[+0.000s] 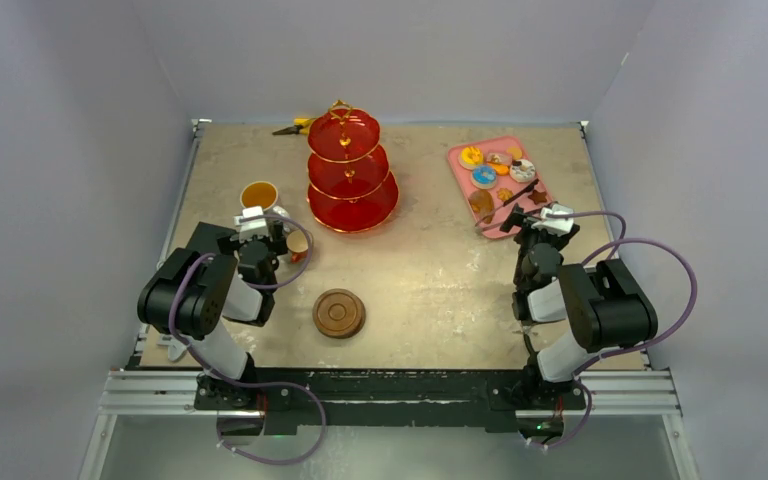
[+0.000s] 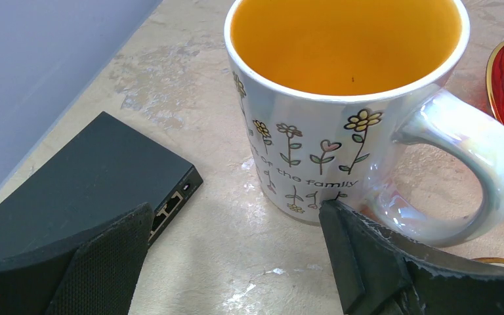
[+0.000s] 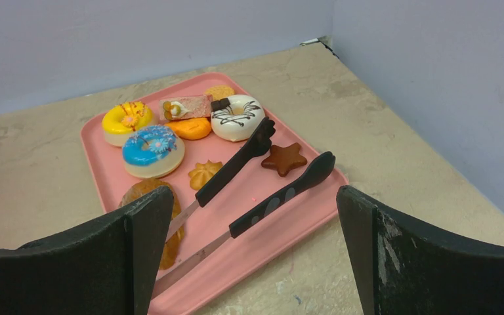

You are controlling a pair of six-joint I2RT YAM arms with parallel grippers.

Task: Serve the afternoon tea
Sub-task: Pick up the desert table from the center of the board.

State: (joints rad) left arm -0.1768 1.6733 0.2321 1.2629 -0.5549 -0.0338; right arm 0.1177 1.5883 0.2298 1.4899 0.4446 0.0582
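iridescent white ceramic, the mug (image 2: 315, 131) with an amber inside carries drawn flowers and the words "of the family". it stands on the stone-look table (image 1: 430, 270), just left of the red three-tier stand (image 1: 352, 170). the left gripper (image 2: 236, 220) sits just short of the mug, jaws wide apart and holding nothing. the right gripper (image 3: 256, 197) is equally wide and empty, near the pink tray (image 3: 256, 184), where iced doughnuts, a star biscuit and other pastries (image 3: 152, 147) lie beside black tongs (image 3: 233, 167).

Left arm (image 1: 205, 300) and right arm (image 1: 590, 310): black housings joined by white links, looping purple cables (image 1: 323, 420), and black wedge-shaped fingers (image 2: 105, 262) with worn edges.
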